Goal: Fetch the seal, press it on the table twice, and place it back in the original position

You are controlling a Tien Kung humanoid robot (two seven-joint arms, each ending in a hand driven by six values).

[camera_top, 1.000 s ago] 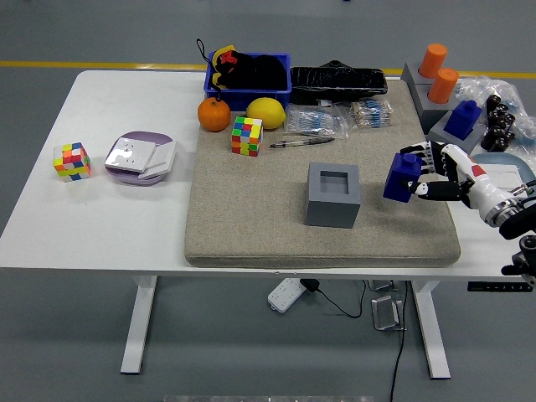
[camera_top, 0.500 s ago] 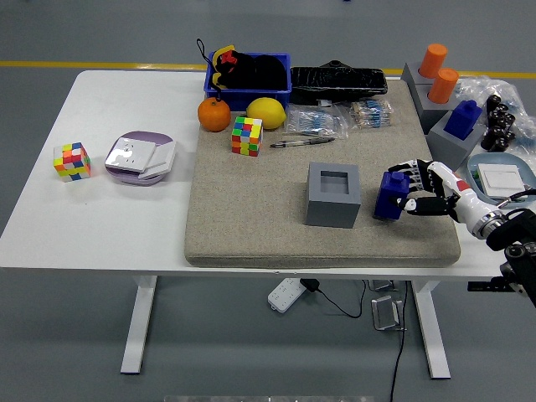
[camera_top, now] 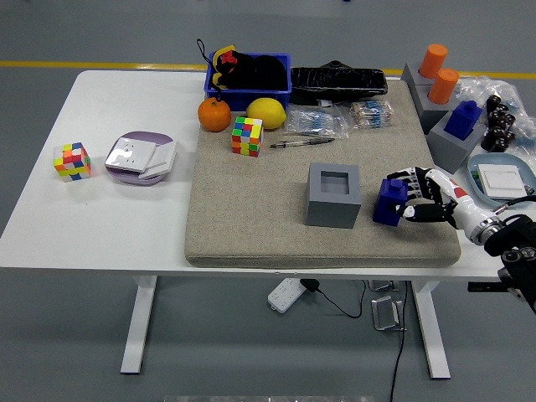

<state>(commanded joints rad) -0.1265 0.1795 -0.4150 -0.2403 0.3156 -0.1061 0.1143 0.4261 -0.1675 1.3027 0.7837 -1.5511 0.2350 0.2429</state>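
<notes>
The right hand [camera_top: 421, 198] comes in from the lower right over the beige mat [camera_top: 251, 218], its fingers [camera_top: 412, 178] curled round a blue seal [camera_top: 389, 202] and its thumb on the seal's near side. The seal stands upright with its base down on the mat, just to the right of the grey square holder [camera_top: 333, 195], whose top recess is open and empty; a narrow gap separates the two. Seal and hand sit near the mat's front right corner. Farther back on the right, another blue seal [camera_top: 462, 119] sits in its own grey block [camera_top: 448, 144], and two orange cylinders [camera_top: 437, 71] stand behind it. A colour cube [camera_top: 247, 136] and a pen [camera_top: 301, 142] lie towards the mat's far side, well apart from the hand
</notes>
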